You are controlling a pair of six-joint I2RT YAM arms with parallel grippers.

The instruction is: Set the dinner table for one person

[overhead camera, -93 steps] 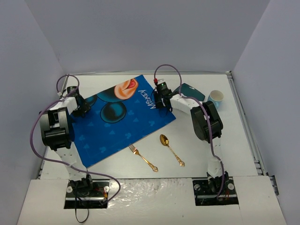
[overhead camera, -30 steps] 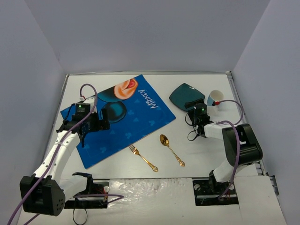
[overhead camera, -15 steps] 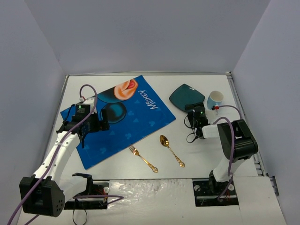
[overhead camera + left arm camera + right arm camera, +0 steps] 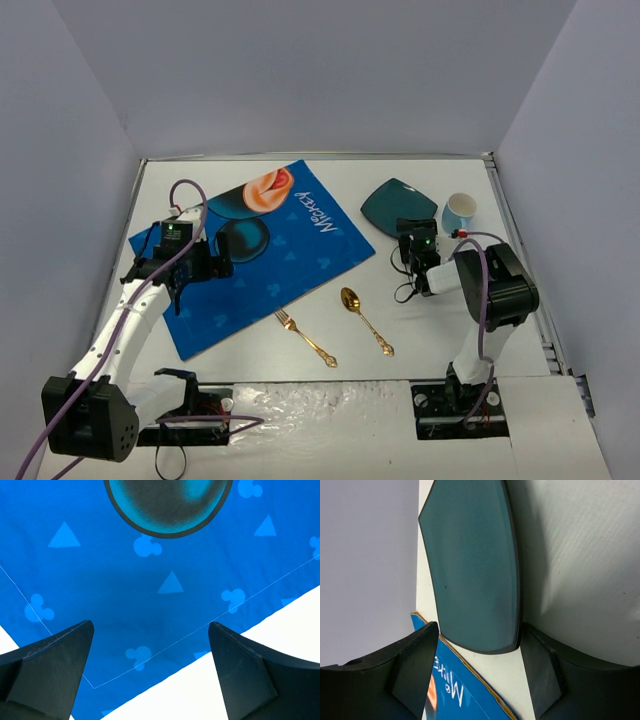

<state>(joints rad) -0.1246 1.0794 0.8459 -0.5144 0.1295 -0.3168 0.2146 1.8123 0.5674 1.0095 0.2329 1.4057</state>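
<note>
The white dinner table (image 4: 440,335) carries a blue Mickey-print placemat (image 4: 270,260), a dark teal square plate (image 4: 398,203), a light blue cup (image 4: 460,211), a gold fork (image 4: 305,337) and a gold spoon (image 4: 365,320). My left gripper (image 4: 220,268) is open and empty, low over the placemat's left part. In the left wrist view it (image 4: 150,630) hangs above the placemat (image 4: 165,590) near its edge. My right gripper (image 4: 409,230) is open at the plate's near edge. In the right wrist view (image 4: 477,630) the plate's (image 4: 470,560) near end lies between the open fingers.
The fork and spoon lie side by side on bare table in front of the placemat. The cup stands right of the plate, near the right wall. Grey walls close in the table on three sides. The placemat's corner (image 4: 465,690) shows beside the plate.
Both grippers have left the placemat's corners. Over the last second my right gripper stayed at the plate's near edge. The left arm has stayed still.
</note>
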